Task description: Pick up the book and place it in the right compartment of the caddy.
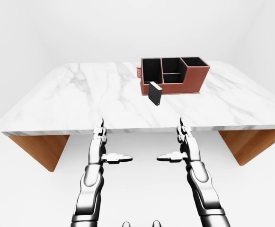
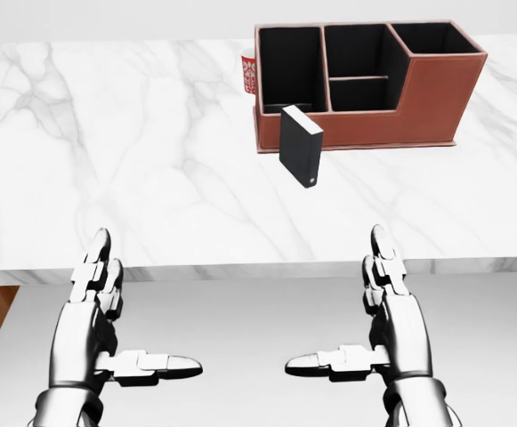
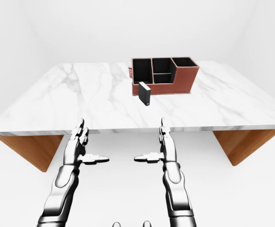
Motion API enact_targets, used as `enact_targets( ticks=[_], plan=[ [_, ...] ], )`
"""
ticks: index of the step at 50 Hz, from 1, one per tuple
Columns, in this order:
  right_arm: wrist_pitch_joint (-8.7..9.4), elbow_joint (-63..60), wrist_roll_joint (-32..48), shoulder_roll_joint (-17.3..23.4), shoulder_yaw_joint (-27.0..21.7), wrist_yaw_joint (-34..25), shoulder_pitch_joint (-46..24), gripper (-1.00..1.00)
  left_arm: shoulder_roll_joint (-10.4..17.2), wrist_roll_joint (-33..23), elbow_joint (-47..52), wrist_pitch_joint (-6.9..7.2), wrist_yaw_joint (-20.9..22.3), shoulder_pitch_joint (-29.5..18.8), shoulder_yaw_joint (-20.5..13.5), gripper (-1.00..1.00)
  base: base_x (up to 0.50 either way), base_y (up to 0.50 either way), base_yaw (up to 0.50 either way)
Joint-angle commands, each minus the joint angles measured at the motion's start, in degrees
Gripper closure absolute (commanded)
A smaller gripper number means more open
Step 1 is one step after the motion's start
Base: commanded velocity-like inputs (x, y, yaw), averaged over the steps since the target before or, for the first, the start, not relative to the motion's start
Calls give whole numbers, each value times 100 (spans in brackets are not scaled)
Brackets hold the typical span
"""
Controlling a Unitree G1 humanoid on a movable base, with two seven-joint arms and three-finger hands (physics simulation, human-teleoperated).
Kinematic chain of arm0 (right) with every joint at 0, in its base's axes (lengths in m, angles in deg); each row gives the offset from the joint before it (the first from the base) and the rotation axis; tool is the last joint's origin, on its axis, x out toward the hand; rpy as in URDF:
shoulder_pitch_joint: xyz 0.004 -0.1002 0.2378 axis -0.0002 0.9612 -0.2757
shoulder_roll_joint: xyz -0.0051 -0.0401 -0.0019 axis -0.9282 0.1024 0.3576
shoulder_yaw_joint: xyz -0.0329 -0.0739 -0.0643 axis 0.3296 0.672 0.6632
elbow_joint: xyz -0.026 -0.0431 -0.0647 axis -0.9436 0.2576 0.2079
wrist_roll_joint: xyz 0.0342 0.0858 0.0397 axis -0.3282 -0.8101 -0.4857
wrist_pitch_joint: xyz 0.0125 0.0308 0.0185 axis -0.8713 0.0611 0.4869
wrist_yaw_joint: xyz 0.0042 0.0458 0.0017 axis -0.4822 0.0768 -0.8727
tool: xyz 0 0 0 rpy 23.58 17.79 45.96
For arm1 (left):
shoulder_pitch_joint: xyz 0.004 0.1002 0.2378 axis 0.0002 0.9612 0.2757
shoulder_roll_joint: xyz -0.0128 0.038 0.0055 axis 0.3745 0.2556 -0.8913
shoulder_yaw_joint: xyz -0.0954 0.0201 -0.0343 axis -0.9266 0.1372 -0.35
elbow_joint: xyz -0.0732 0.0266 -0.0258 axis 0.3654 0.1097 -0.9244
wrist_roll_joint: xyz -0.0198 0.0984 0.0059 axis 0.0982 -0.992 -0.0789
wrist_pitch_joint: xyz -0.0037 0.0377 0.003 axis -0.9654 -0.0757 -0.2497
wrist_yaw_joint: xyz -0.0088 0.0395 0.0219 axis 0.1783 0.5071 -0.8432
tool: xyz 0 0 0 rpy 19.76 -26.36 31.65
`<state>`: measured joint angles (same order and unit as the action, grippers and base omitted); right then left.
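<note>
Black and upright, the book (image 2: 301, 147) stands on the white marble worktop (image 2: 151, 160), just beside the lower left corner of the reddish-brown caddy (image 2: 427, 98) in the head view. A small red-patterned object (image 2: 249, 75) sits against the caddy's left wall. My left hand (image 2: 107, 311) and right hand (image 2: 378, 311) hover below the worktop's near edge, fingers spread open, holding nothing.

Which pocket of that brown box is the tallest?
The right compartment of the caddy: in the head view its wall steps up higher than the left compartment and the two small middle ones.
</note>
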<state>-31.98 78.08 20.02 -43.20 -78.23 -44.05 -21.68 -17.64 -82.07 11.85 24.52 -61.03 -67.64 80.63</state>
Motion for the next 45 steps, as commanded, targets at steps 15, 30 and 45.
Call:
enact_targets(
  ticks=[15,30,45],
  plan=[
    [-183,259,45,44,-55,-176,40,-100,54,46,52,-45,158,67,-112,-100,0,0,0],
    [-202,255,135,26,55,-258,87,-100,56,47,45,-38,157,53,-110,-100,0,-14,0],
    [-326,371,124,27,44,-322,93,-100,48,12,-10,-110,164,68,-86,-100,0,-49,0]
  ],
)
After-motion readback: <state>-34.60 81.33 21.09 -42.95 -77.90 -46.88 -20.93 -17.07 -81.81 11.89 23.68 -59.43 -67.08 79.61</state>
